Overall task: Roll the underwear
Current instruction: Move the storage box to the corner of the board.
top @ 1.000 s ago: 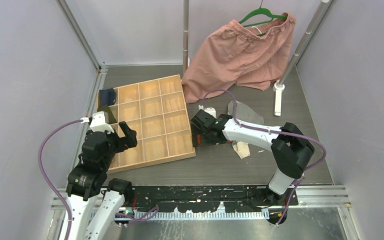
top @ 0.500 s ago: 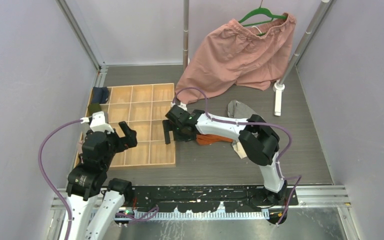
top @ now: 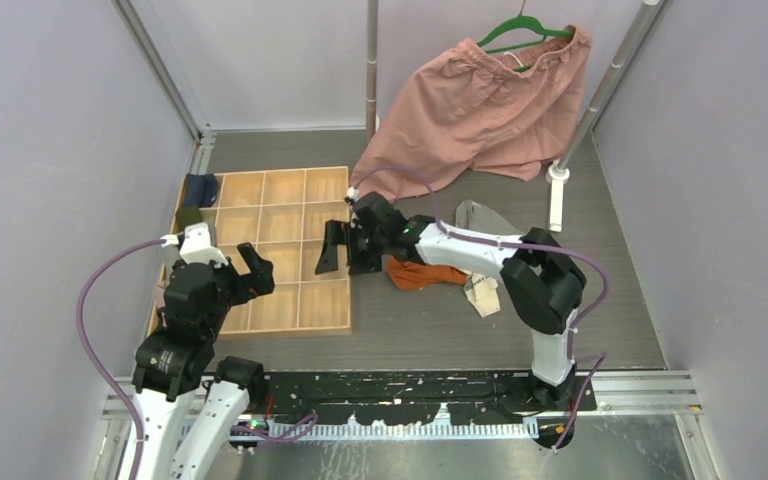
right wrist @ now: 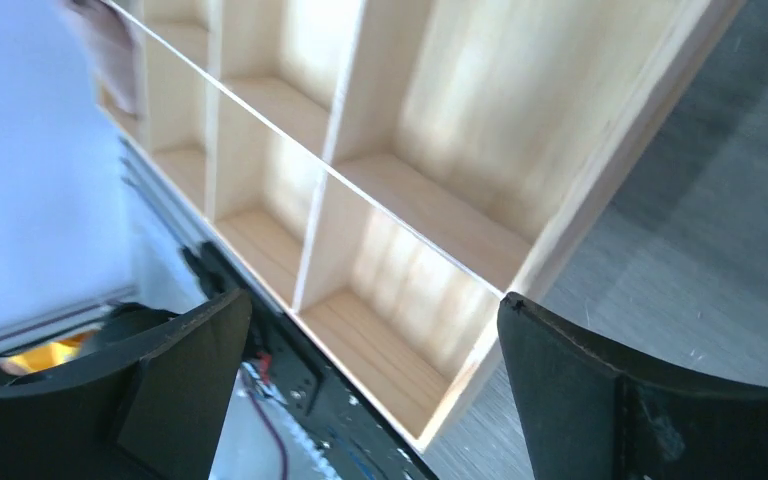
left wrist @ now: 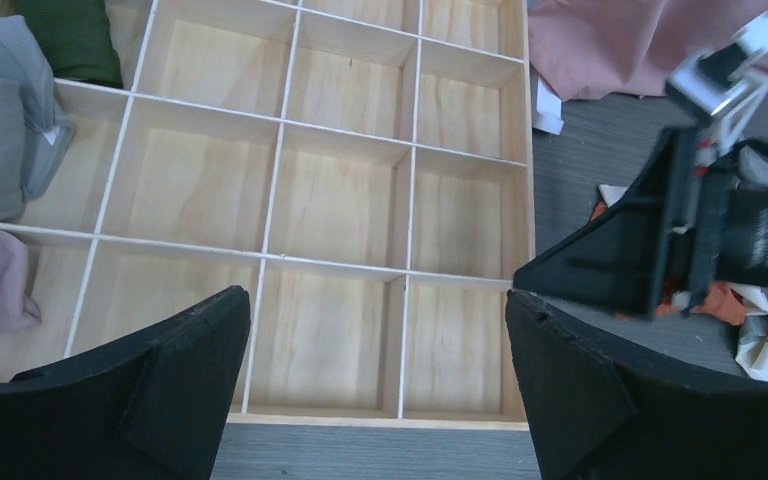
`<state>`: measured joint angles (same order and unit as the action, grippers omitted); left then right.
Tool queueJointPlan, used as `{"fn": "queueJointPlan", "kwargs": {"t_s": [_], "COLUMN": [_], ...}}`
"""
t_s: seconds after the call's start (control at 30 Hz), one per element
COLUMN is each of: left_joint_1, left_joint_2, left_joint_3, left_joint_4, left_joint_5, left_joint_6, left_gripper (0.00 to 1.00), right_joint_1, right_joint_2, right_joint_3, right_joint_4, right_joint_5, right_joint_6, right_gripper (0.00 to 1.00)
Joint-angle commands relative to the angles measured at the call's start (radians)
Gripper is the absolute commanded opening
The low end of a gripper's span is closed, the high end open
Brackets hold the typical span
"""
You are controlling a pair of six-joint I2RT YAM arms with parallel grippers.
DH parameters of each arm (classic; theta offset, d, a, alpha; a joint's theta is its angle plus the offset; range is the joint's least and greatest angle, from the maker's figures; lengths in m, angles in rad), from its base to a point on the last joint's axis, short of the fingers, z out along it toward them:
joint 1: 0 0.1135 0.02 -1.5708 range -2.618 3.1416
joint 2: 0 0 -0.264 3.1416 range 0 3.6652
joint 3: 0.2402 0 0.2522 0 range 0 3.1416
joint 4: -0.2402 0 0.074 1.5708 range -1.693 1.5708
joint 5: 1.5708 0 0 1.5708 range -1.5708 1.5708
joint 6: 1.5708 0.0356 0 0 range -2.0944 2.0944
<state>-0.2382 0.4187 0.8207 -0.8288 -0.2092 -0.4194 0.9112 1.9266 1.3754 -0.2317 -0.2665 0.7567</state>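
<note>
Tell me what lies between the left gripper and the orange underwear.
In the top view, between left gripper and orange underwear lie empty compartments of the wooden tray and the open right gripper at its right edge.

Robot lab test cell; plain lilac walls [top: 50, 150], aluminium frame posts [top: 371, 60], grey tabletop [top: 440, 320]

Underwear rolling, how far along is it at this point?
Looks done: a dark blue bundle and a green bundle sit in the wooden tray's left column. In hand: nothing. Both grippers are open, the right gripper at the tray's right edge, the left gripper above its near cells. Left: the rust-orange underwear lies crumpled on the table right of the tray, the grey underwear just beyond it, neither rolled.
</note>
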Motion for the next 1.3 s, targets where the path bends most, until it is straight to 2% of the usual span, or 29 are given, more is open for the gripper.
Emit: {"fn": "queueJointPlan", "kwargs": {"t_s": [0.0,0.13,0.2,0.27,0.33,0.5,0.87,1.0,1.17,1.27], "left_joint_1": [-0.003,-0.003,-0.003,-0.003,-0.003,-0.003,-0.003,-0.003,-0.003,-0.003], "left_joint_2": [0.002,-0.001,0.004,0.012,0.019,-0.003,-0.017,-0.021,-0.021,-0.02], "left_joint_3": [0.005,0.002,0.001,0.003,0.007,0.0,-0.005,-0.006,-0.006,-0.006], "left_joint_4": [0.02,0.029,0.038,0.039,0.033,0.039,0.046,0.046,0.046,0.046], "left_joint_5": [-0.008,0.005,0.023,0.031,0.029,0.022,0.032,0.031,0.033,0.034], "left_joint_6": [-0.009,-0.006,0.0,0.003,0.002,0.001,0.001,0.0,0.001,0.001], "left_gripper": [1.0,1.0,1.0,1.0,1.0,1.0,1.0,1.0,1.0,1.0], "right_joint_1": [-0.065,-0.069,-0.07,-0.073,-0.073,-0.022,0.104,0.122,0.124,0.121], "right_joint_2": [-0.103,-0.175,-0.209,-0.233,-0.24,-0.187,0.113,0.133,0.116,0.056], "right_joint_3": [-0.013,0.005,0.014,0.004,-0.02,-0.056,0.196,0.208,0.207,0.201], "right_joint_4": [0.228,-0.095,-0.259,-0.37,-0.424,-0.365,-0.424,-0.353,-0.195,-0.201], "right_joint_5": [-0.158,0.114,0.355,0.534,0.606,0.531,0.544,0.46,0.22,0.254], "right_joint_6": [0.068,-0.082,-0.123,-0.139,-0.14,-0.08,-0.054,-0.062,-0.112,-0.161], "right_gripper": [1.0,1.0,1.0,1.0,1.0,1.0,1.0,1.0,1.0,1.0]}}
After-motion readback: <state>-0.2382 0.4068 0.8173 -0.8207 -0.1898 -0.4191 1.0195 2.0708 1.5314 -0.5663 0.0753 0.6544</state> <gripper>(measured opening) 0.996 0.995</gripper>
